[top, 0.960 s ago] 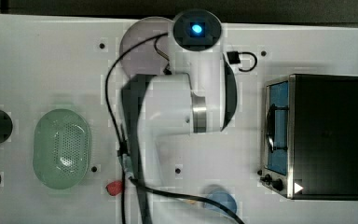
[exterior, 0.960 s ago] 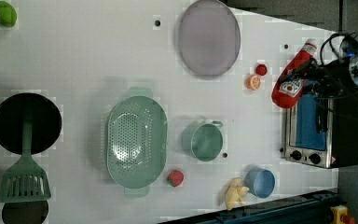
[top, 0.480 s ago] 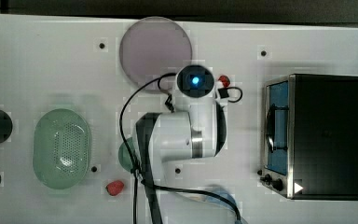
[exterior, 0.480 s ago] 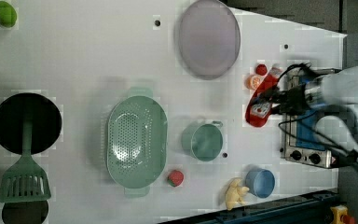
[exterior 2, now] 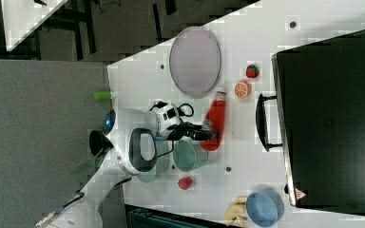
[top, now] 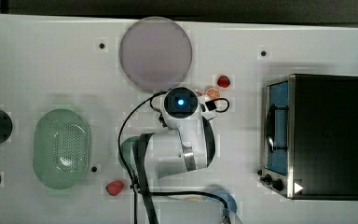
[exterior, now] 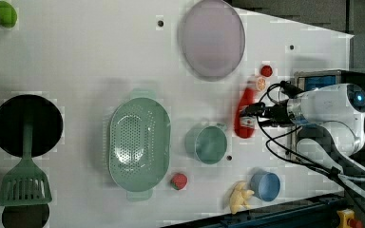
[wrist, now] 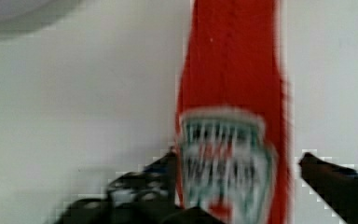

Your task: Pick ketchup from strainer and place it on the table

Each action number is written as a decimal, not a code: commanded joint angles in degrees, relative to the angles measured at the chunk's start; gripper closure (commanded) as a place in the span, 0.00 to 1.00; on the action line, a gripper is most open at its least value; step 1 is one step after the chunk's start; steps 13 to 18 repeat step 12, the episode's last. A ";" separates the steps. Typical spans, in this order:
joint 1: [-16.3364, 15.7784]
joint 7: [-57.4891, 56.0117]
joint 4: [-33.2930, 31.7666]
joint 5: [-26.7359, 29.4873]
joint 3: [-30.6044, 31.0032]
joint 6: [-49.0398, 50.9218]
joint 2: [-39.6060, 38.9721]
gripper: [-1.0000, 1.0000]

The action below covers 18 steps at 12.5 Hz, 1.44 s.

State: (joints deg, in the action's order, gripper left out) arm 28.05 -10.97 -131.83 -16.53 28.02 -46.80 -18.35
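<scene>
On the white table (exterior: 100,57) the largest thing is the black toaster oven (top: 324,135), which stands at the top view's right edge, and every other place is told from it. The robot arm (exterior: 330,107) reaches out from in front of the oven in the left view, toward the left view's left. The grey-lilac plate (exterior: 212,39) lies well apart from the oven, toward the left view's upper middle. The pale green strainer (exterior: 138,142) sits farther still from the oven, near the left view's centre, with nothing in it. A black pan with a green spatula (exterior: 26,142) lies at the far side of the table from the oven, by the left view's left edge. The teal-green cup (exterior: 208,144) stands between the strainer and the oven. The ketchup (exterior: 245,114) lies on the table between the cup and the oven, its cap end toward the plate. The gripper (wrist: 240,186) is at the bottle's label end; in the wrist view one finger sits against the label while the other stands clear of the bottle, so the fingers are spread open and not clamping it. A blue bowl (exterior: 266,186), an orange slice (exterior: 260,84) and a strawberry (exterior: 266,71) lie near the oven.
</scene>
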 commanded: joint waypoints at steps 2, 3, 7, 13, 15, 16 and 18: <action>0.39 -1.62 6.89 -0.33 0.05 0.10 5.54 0.00; 0.35 -1.62 9.01 -0.26 0.16 1.84 7.73 0.00; 0.24 -0.59 19.17 5.97 1.78 19.44 14.03 0.00; 0.28 3.73 31.53 16.00 2.18 33.70 16.29 0.00; 0.28 3.73 31.53 16.00 2.18 33.70 16.29 0.00; 0.28 3.73 31.53 16.00 2.18 33.70 16.29 0.00; 0.28 3.73 31.53 16.00 2.18 33.70 16.29 0.00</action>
